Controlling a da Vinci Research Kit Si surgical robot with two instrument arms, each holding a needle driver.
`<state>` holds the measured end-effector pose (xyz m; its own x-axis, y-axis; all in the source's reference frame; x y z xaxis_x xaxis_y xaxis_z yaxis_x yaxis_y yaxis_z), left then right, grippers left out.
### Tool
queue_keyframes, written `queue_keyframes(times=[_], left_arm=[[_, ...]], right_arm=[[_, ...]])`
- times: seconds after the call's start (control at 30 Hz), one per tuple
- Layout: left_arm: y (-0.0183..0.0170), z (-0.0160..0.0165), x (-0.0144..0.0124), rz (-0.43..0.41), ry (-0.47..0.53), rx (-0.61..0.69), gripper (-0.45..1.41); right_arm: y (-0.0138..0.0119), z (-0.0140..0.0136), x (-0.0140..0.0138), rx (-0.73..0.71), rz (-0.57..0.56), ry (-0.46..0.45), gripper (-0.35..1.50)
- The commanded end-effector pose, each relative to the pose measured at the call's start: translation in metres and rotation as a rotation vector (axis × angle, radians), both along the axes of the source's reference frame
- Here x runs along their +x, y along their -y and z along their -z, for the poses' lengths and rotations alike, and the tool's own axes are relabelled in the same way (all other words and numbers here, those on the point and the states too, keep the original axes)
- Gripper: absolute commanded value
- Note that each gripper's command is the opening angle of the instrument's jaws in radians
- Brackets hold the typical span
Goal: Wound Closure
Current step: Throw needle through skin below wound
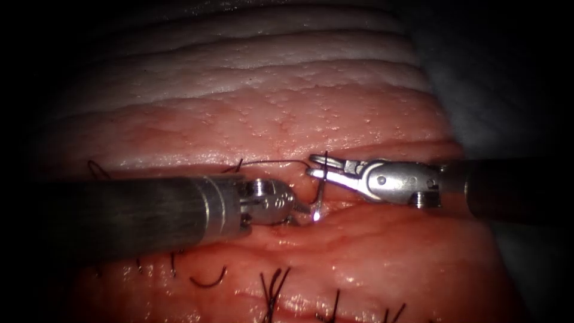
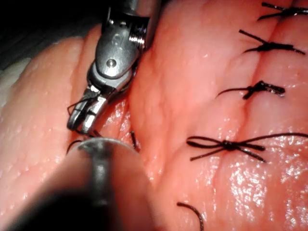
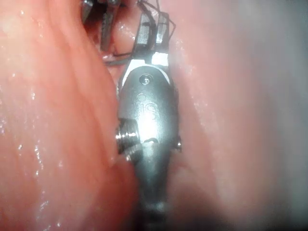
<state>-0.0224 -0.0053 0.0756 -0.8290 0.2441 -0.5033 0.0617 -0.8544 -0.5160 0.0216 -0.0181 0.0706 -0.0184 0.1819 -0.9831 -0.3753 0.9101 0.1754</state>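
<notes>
Endoscope view: the right hand holds the needle in narrow jaws near its upper end. Its long axis runs steeply down to a bright tip in the cut of the tissue, just beside the left hand, whose jaw state I cannot tell. Dark thread trails left.

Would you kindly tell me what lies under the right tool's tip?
The needle crosses under the right tool, gripped near its thread end, over the cut. Its lower end meets the left tool; whether it enters tissue is hidden.
</notes>
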Motion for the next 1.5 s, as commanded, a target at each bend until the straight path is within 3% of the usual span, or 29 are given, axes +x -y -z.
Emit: queue_keyframes(times=[0.03,0.2,0.5,0.7,1.03,1.5], left_arm=[[-0.0002,-0.0004,-0.0004,0.003,0.006,-0.002,0.14],[-0.0009,0.0005,-0.0002,0.030,0.011,-0.016,0.12],[-0.0019,0.0054,0.0002,0.189,0.040,-0.102,0.20],[0.0005,0.0084,0.0003,0.225,0.045,-0.135,0.05],[0.0045,0.0064,-0.0005,0.210,0.065,-0.140,0.00],[0.0053,0.0052,-0.0013,0.212,0.077,-0.126,0.00]], right_arm=[[0.0005,-0.0005,0.0008,0.000,0.006,0.002,-0.35],[0.0009,-0.0002,0.0006,0.020,0.035,0.017,-0.35],[0.0005,-0.0006,-0.0005,0.092,0.065,0.016,-0.35],[-0.0003,-0.0007,-0.0006,0.099,0.067,0.025,-0.35],[-0.0018,-0.0009,-0.0005,0.166,0.056,0.018,-0.35],[-0.0024,-0.0013,-0.0007,0.329,0.074,0.011,-0.35]])
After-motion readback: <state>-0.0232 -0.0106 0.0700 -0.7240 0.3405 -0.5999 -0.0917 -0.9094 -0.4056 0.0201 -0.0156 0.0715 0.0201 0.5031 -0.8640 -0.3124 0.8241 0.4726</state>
